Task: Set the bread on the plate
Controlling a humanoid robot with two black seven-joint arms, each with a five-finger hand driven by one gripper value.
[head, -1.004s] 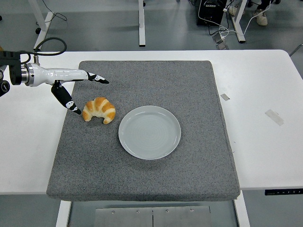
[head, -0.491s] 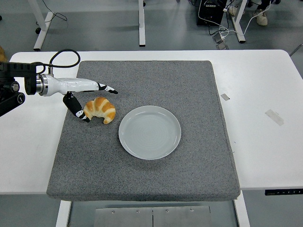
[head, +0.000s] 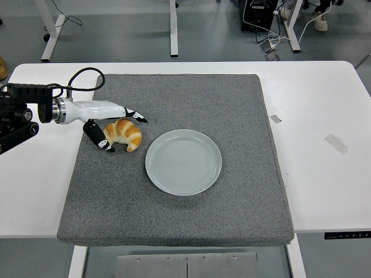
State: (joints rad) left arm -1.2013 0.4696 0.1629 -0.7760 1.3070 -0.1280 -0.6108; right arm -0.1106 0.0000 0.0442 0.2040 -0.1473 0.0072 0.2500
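A golden croissant (head: 123, 134) lies on the grey mat (head: 191, 220), just left of the round pale plate (head: 183, 161), which holds nothing. My left hand (head: 123, 131) reaches in from the left edge with white fingers and black tips. Its fingers are spread around the croissant, upper ones (head: 135, 116) along the bread's far side and the thumb (head: 105, 144) at its near left end. They sit close to or touching the bread, not closed on it. The right arm is out of view.
The mat covers most of the white table (head: 324, 174). Two small tape scraps (head: 336, 143) lie on the table to the right. A black cable (head: 87, 78) loops above my left wrist.
My left hand has moved right and slightly down toward the croissant, from beside it to straddling it. The croissant and plate have stayed in place.
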